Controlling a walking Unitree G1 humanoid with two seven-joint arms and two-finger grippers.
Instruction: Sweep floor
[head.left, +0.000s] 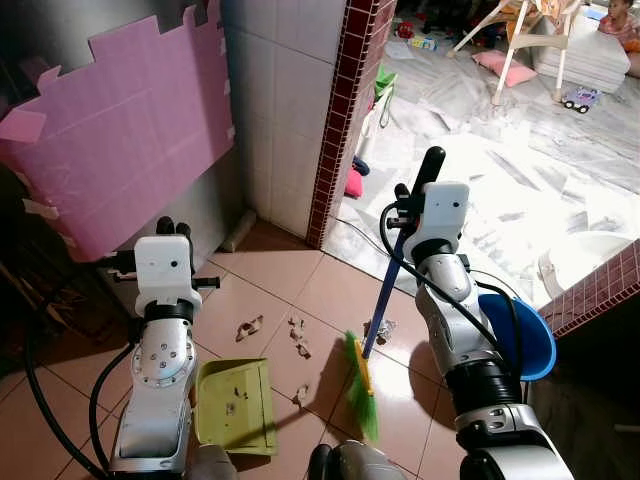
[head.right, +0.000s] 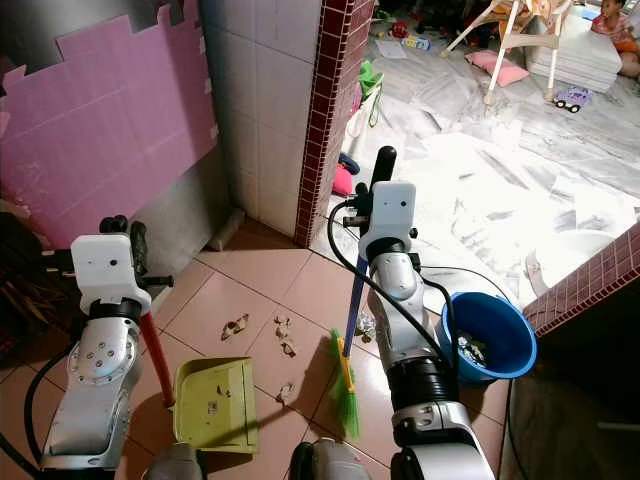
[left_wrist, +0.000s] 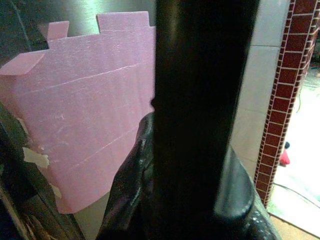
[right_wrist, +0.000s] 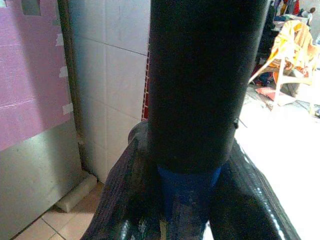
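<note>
Right eye view: broom and dustpan on tiled floor.
Right gripper (head.right: 381, 163) clamps the blue broom (head.right: 345, 385) handle; left gripper (head.right: 122, 228) grips the green dustpan's (head.right: 214, 404) red handle. Paper scraps (head.right: 284, 335) lie between them. No legible writing.

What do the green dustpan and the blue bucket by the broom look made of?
The flat yellow-green dustpan looks like matte moulded plastic: uniform colour, thin raised rim. The round blue bucket also looks plastic, slightly glossy, with a smooth rolled lip. The green broom bristles seem to be synthetic fibre.
</note>
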